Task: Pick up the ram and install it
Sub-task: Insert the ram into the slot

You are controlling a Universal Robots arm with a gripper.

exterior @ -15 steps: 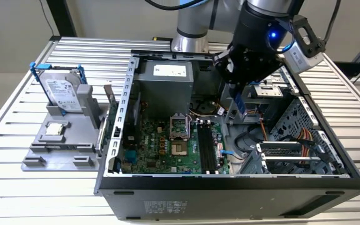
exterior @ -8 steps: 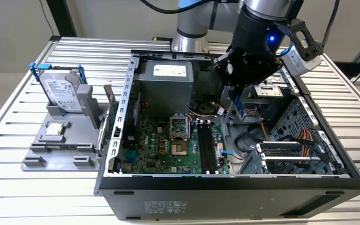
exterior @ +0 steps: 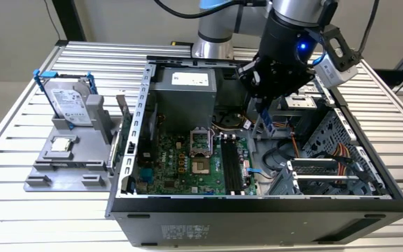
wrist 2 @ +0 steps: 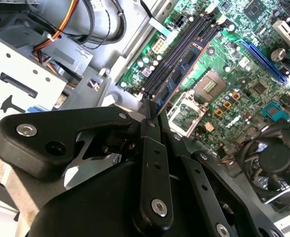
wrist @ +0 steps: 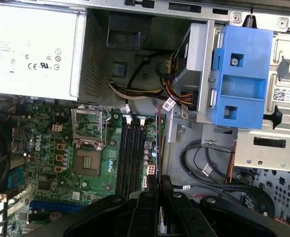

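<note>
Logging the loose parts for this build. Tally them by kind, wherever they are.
Ram, held on edge in the gripper above the motherboard slots: 1
Hard drive in a blue frame, upright in the grey holder: 1
Processor chip, flat on the same holder: 1
Expansion card, upright at the holder's right side: 1
Total: 4

Matt black plastic end effector point(wrist 2: 152, 121)

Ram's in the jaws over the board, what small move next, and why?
Probably a slow, straight descent toward the slots, correcting sideways as needed. The gripper holds the ram edge-on above the motherboard, roughly parallel to the black memory slots, but in the exterior view the ram hangs clear above the board, not seated. Whether it lines up with one slot, I cannot tell.
</note>
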